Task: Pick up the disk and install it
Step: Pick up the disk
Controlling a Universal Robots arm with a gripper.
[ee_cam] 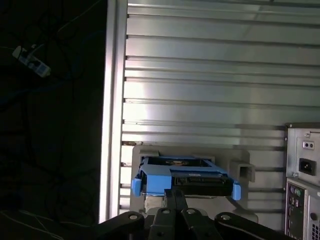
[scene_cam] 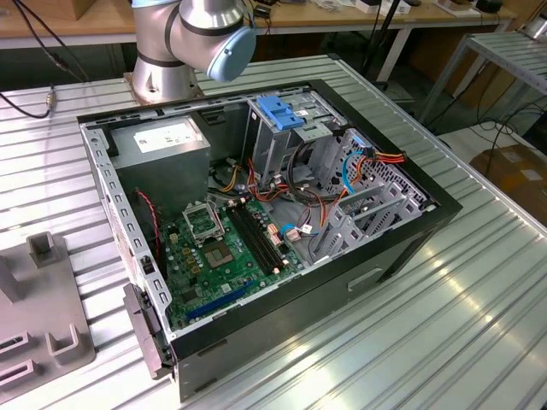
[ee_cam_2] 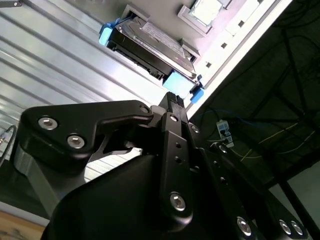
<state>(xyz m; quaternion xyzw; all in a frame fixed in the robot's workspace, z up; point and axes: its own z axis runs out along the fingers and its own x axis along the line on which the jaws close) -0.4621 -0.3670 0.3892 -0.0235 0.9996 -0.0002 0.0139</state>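
Observation:
The disk (ee_cam: 185, 172) is a dark-grey drive in a bright blue bracket. It stands on edge in a grey holder (ee_cam: 240, 167) on the ribbed metal table, close to the table's edge. In the second wrist view the disk (ee_cam_2: 150, 42) shows its connector side toward me. My gripper (ee_cam: 175, 194) hangs just short of the disk's near edge, roughly at its middle. The black fingers (ee_cam_2: 172, 100) stand together, shut, with nothing between them. The tips sit next to the blue bracket end (ee_cam_2: 182, 86).
The exterior view has the open computer case (scene_cam: 410, 231) lying on the table. Its metal drive bay carries a blue latch (scene_cam: 282, 111) at the back. The arm's base (scene_cam: 162, 77) stands behind the case. A grey fixture (scene_cam: 43, 316) sits at the exterior view's left. The case's rear panel (ee_cam: 302, 165) is beside the holder.

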